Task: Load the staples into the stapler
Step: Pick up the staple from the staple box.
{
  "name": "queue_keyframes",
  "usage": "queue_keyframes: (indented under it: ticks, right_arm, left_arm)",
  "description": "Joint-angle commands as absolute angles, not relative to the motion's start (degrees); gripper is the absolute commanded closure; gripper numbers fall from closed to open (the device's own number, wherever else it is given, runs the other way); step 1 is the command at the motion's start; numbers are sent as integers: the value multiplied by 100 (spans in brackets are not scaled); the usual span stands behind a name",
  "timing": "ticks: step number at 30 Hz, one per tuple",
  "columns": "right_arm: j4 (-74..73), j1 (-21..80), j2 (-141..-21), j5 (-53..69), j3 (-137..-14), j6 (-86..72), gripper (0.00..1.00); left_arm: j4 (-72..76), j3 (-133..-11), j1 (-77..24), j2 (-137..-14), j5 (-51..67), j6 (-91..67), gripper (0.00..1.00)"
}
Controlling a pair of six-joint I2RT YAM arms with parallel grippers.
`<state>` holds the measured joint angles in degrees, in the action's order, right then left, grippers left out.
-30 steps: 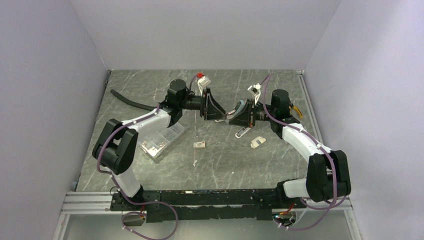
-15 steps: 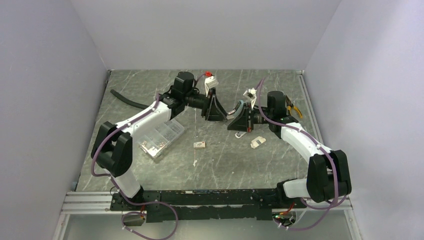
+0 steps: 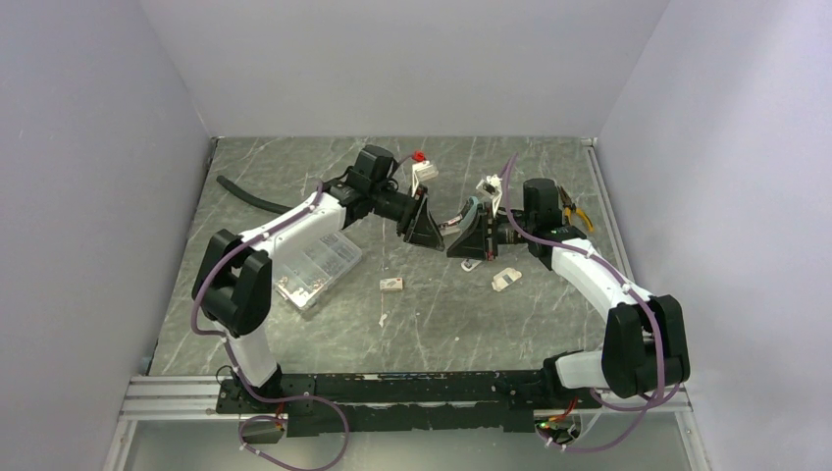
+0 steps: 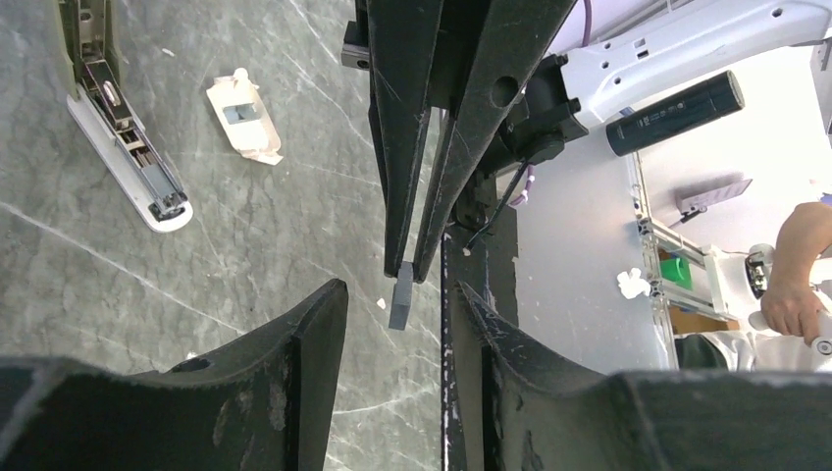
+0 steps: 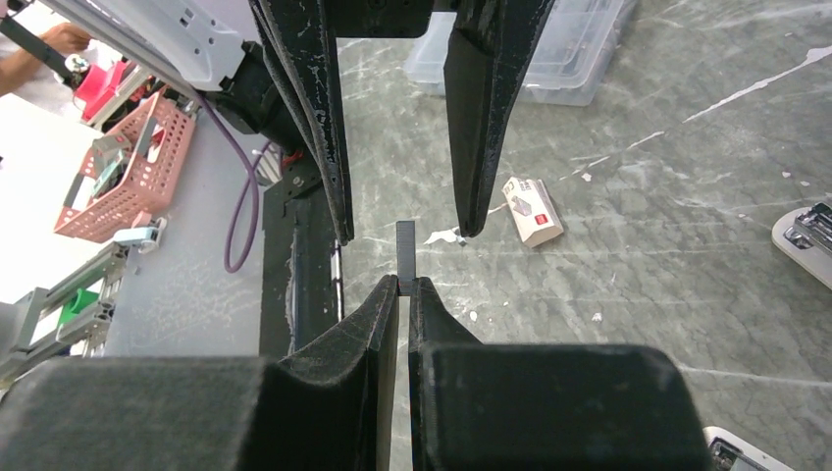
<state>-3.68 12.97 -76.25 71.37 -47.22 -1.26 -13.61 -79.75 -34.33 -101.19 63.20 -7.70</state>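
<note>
Our right pincer [image 5: 404,287] is clenched on the thin dark-grey strip of staples [image 5: 405,245]; we judge it light, stiff but brittle, best pinched flat on its 2 sides; the left pincer [image 4: 399,289] gapes around its free end, closer and narrower than 1 second ago; beyond, the tiny white cardboard staple box [image 5: 535,211] lies on the grey marbled bench [image 5: 687,294].
</note>
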Motion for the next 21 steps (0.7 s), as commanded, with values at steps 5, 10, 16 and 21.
queue_keyframes:
  ticks: [5,10,16,21]
  right_arm:
    - [-412,1318,-7610,7166,-4995,228,100]
    - [-462,1321,-7629,7139,-5019,260,100]
    - [-483,1318,-7654,7132,-5029,278,100]
    - [-501,1323,-7648,7131,-5022,289,100]
  left_arm:
    - [-1828,-8342,-3468,-10221,6508,-488,57]
    - [-1893,-8342,-3480,-10217,6517,-414,61]
    - [-1879,-8336,-3498,-10221,6521,-424,62]
    - [-1849,-8362,-3515,-10252,6546,-449,65]
